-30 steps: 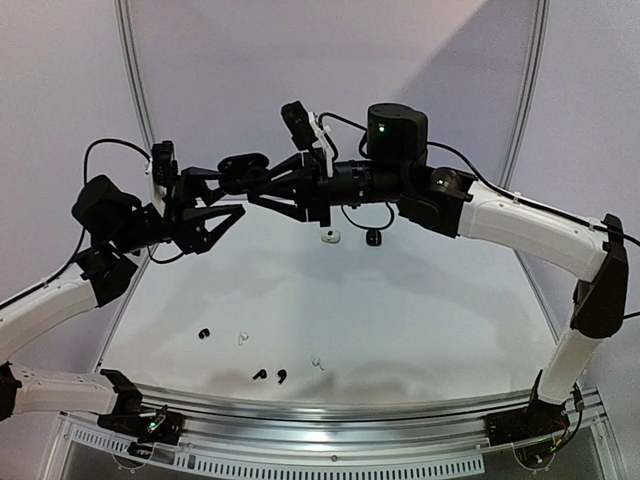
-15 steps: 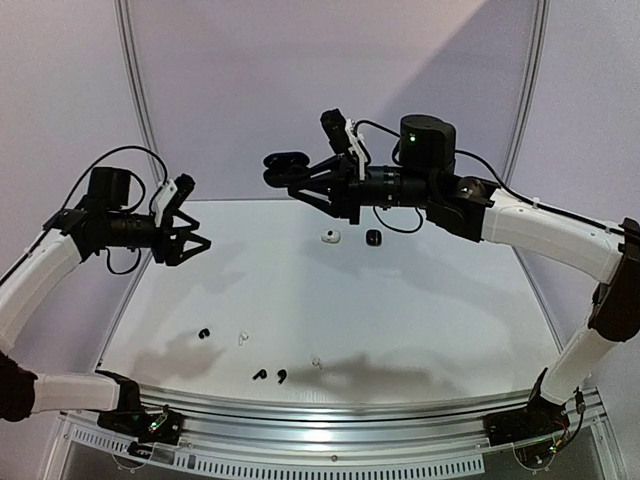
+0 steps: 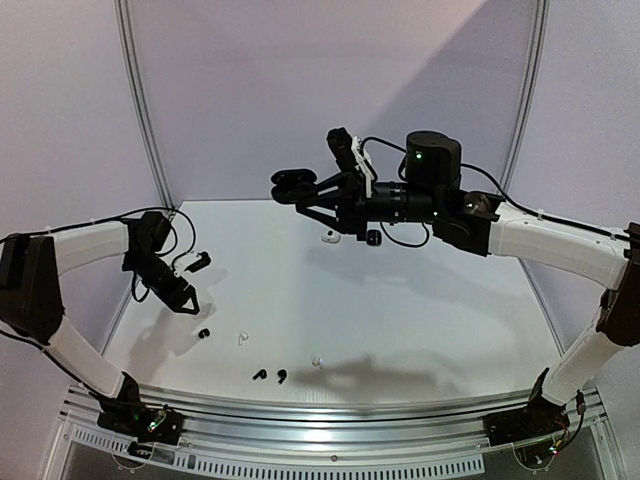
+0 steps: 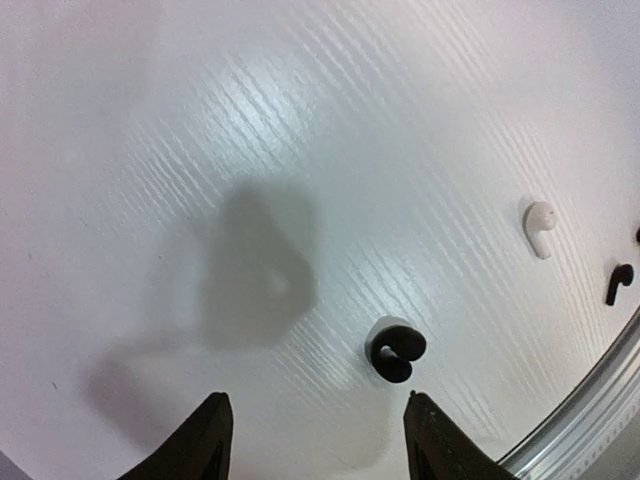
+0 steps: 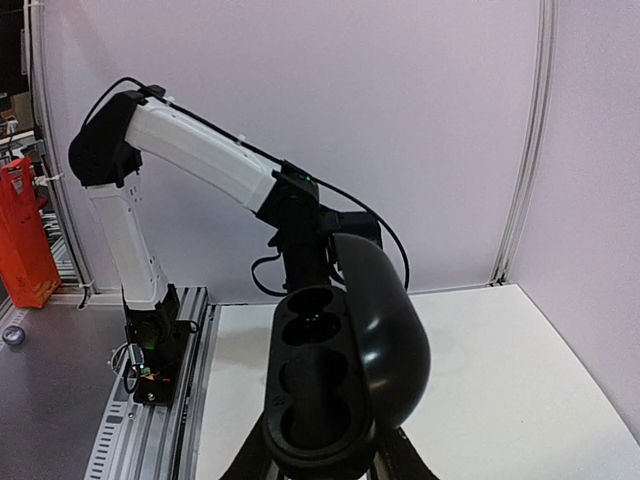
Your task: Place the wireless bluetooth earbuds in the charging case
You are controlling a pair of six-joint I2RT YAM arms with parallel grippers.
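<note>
My right gripper [image 3: 312,193] is shut on a black charging case [image 3: 290,182] and holds it high above the back of the table. In the right wrist view the case [image 5: 340,370] has its lid open and its wells empty. My left gripper [image 3: 194,281] is open and empty, low over the table's left side. A black earbud [image 3: 204,333] lies just in front of it. In the left wrist view that earbud [image 4: 398,352] lies close to my right fingertip [image 4: 428,438]. A white earbud [image 4: 540,226] and another black one [image 4: 619,283] lie further off.
More earbuds lie near the front edge: a white one [image 3: 241,338], two black ones [image 3: 259,375] [image 3: 281,376] and a white one [image 3: 316,362]. A white case [image 3: 329,237] and a black case [image 3: 373,238] sit at the back. The metal front rail [image 4: 590,420] is close.
My left arm has swung away from the right gripper, down to the table's left side, over the black earbud. My right arm has shifted slightly right with the open case.
</note>
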